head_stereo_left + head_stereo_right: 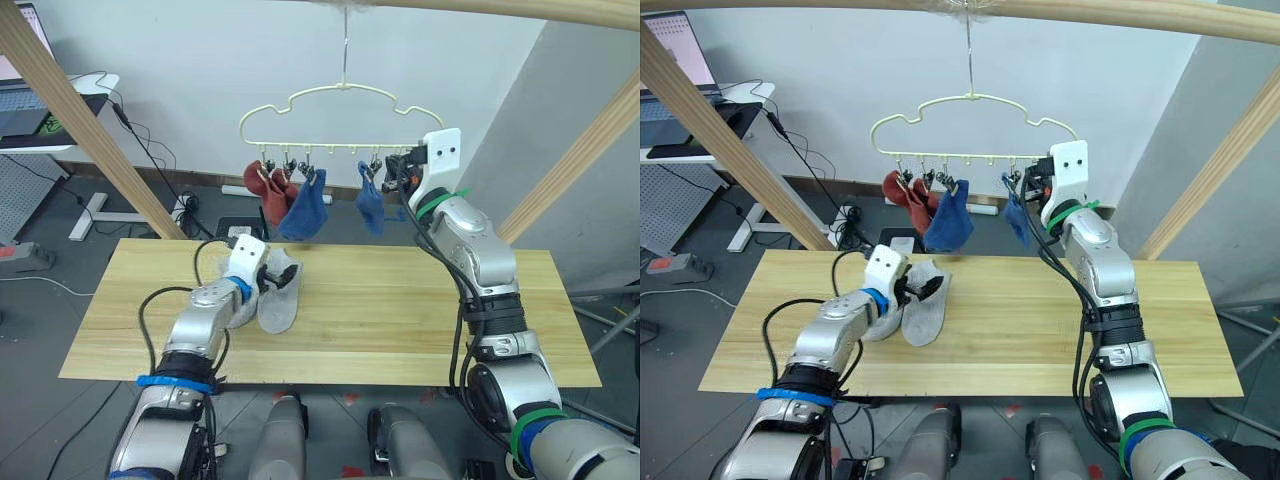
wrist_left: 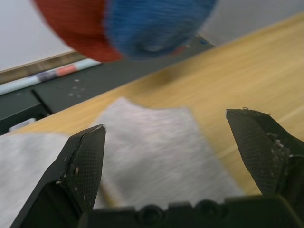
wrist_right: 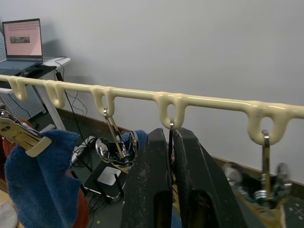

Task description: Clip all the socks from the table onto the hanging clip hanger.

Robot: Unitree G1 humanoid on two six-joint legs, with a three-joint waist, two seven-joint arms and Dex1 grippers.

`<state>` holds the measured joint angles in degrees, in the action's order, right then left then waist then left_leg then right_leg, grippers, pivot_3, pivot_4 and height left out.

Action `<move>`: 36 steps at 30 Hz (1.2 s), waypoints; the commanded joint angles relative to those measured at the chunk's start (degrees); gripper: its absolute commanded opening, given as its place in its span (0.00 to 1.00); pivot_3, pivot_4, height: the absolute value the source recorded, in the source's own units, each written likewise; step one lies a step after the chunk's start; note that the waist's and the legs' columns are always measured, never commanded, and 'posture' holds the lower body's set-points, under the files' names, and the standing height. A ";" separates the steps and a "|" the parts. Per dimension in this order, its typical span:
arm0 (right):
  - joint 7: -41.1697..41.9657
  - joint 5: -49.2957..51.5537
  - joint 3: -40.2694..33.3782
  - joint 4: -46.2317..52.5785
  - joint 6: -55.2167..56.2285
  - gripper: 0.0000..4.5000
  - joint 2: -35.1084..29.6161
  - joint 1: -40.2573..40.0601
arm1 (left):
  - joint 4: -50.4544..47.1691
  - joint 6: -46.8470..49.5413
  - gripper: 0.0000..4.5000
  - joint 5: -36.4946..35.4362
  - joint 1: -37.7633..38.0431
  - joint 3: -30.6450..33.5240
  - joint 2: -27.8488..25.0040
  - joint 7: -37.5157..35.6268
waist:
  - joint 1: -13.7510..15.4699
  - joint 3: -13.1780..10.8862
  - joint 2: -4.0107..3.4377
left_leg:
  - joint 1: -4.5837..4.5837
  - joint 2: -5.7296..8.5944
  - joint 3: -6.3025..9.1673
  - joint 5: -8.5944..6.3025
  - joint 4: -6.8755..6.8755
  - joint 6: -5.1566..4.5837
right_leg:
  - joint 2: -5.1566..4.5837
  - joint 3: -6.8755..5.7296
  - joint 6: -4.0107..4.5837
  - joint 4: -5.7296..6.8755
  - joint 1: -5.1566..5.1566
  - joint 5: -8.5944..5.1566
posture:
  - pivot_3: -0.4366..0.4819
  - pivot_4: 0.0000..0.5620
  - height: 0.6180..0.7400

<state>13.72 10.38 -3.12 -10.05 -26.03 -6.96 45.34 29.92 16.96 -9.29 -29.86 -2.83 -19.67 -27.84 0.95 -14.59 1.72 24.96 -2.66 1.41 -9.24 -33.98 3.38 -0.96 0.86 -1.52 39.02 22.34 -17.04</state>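
Hanging from a hook under a wooden pole [image 1: 480, 8], the pale-yellow clip hanger [image 1: 330, 100] carries four socks on its row of clips. Two rust red socks [image 1: 266, 188] sit at its left end, a blue sock [image 1: 304, 210] is just beside them, touching, and a second blue sock [image 1: 371, 205] hangs further right, near the right hand [image 1: 400, 165].

That right hand is raised to the hanger's bar. In the right wrist view its two black fingers [image 3: 147, 190] are pressed together around the thin wire of a clip [image 3: 170, 137] hanging from one of the bar's loops; an empty metal clip [image 3: 116, 152] dangles just beside them.

Down on the light wood surface [image 1: 400, 310], two light grey socks [image 1: 280, 300] lie side by side, touching, towards the left. The left hand [image 1: 918, 287] hovers low over them. In the left wrist view its fingers [image 2: 80, 166] are spread wide, with the grey fabric between them and not gripped.

Behind the surface on the left stands a white desk [image 1: 700, 110] with a laptop [image 1: 675, 60] on it, and cables trail across the floor.
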 commanded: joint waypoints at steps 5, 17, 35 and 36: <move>-0.77 0.46 -0.63 3.76 -2.51 0.01 -0.36 -1.01 | 10.16 -1.36 1.00 7.96 -4.18 -3.93 0.49 1.95 | -0.94 -0.01 0.01 | 0.00 0.00 0.01 0.00 0.01 0.00 | 0.01 -0.01 -0.01 0.00 0.00 -0.01 | 0.47 0.50 1.00; -0.75 0.44 -1.19 4.67 -3.40 0.00 -1.29 -1.63 | 6.02 -1.66 0.55 8.68 -1.22 -4.84 1.80 -2.88 | -0.99 -0.01 0.01 | -0.01 0.04 0.02 0.00 0.00 0.00 | -0.03 -0.02 -0.02 0.00 -0.04 0.00 | 0.46 0.49 1.00; 4.38 3.13 -1.53 6.38 -10.72 0.00 -6.01 -0.84 | -26.12 -4.58 0.00 -4.49 10.17 -0.55 5.23 -11.35 | -0.79 -0.01 0.01 | 0.03 0.04 0.04 0.00 0.00 0.00 | -0.13 -0.04 -0.01 -0.04 -0.06 0.00 | 0.51 0.42 1.00; 4.36 4.88 -2.83 6.94 -13.94 0.00 -6.29 -0.27 | -28.18 -5.28 0.00 -4.84 10.52 -0.71 5.42 -11.61 | -0.80 -0.01 0.01 | 0.04 0.04 0.04 0.00 0.00 0.00 | -0.13 -0.04 -0.01 -0.05 -0.05 0.00 | 0.51 0.42 1.00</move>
<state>17.85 13.36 -3.54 -4.29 -35.40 -12.19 44.84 6.79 13.23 -12.18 -19.56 -4.22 -14.54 -38.53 0.15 -14.60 1.73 25.00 -2.62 1.46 -9.24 -33.98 3.38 -1.09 0.82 -1.53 38.97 22.29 -17.04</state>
